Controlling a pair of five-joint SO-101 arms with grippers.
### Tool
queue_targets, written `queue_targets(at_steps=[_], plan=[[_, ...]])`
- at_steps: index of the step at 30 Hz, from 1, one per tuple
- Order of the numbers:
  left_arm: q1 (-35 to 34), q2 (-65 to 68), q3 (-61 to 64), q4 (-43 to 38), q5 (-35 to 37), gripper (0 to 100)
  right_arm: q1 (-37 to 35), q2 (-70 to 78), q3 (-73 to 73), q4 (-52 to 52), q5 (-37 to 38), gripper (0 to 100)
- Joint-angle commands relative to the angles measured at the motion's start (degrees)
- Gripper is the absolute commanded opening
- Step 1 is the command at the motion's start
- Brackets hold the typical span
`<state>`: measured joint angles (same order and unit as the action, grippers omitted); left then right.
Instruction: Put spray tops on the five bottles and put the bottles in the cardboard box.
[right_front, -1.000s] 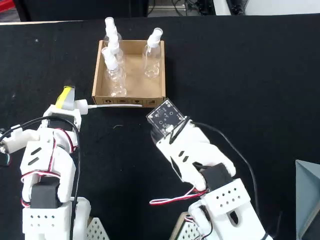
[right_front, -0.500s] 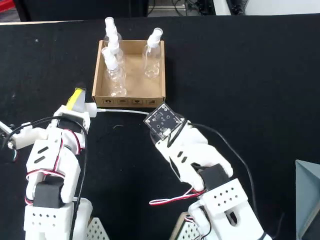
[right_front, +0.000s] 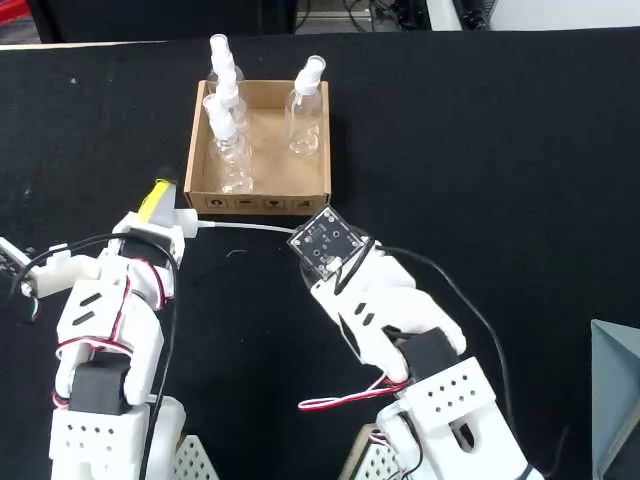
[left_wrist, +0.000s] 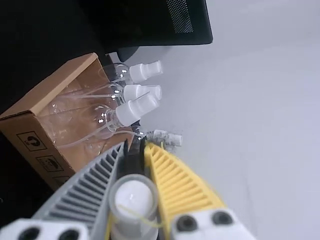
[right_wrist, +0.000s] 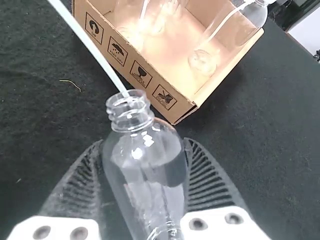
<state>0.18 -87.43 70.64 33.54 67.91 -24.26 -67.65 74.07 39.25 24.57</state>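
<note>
A clear bottle (right_wrist: 142, 155) with an open neck sits in my right gripper (right_wrist: 145, 147), which is shut on its body. My left gripper (left_wrist: 135, 146) is shut on a white spray top (left_wrist: 132, 197). In the high view that left gripper (right_front: 163, 193) stands just before the box's near left corner, and the top's thin white tube (right_front: 250, 227) runs right toward my right arm (right_front: 385, 300). The tube (right_wrist: 90, 47) has its tip at the bottle's mouth (right_wrist: 127, 106). The cardboard box (right_front: 200, 190) holds several upright bottles with spray tops (right_front: 305, 105).
The box's near wall (right_wrist: 135, 72) stands close beyond the held bottle. A grey object (right_front: 615, 400) sits at the table's right edge. Open black tabletop (right_front: 480, 170) lies to the right of the box.
My left arm has moved right and toward the box, carrying the spray top so its tube tip now meets the held bottle. My right gripper turned slightly left.
</note>
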Motion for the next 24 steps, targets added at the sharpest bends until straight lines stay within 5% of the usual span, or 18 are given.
queue_targets(at_steps=[1,24], plan=[[0.6,-0.7,-0.7,-0.1,-0.7,3,-1.2,-1.7,-0.5,-2.3,0.4,1.2],[0.0,-0.8,-6.9,0.1,-0.4,3,-1.3,-1.7,0.0,-2.5,0.4,1.2]])
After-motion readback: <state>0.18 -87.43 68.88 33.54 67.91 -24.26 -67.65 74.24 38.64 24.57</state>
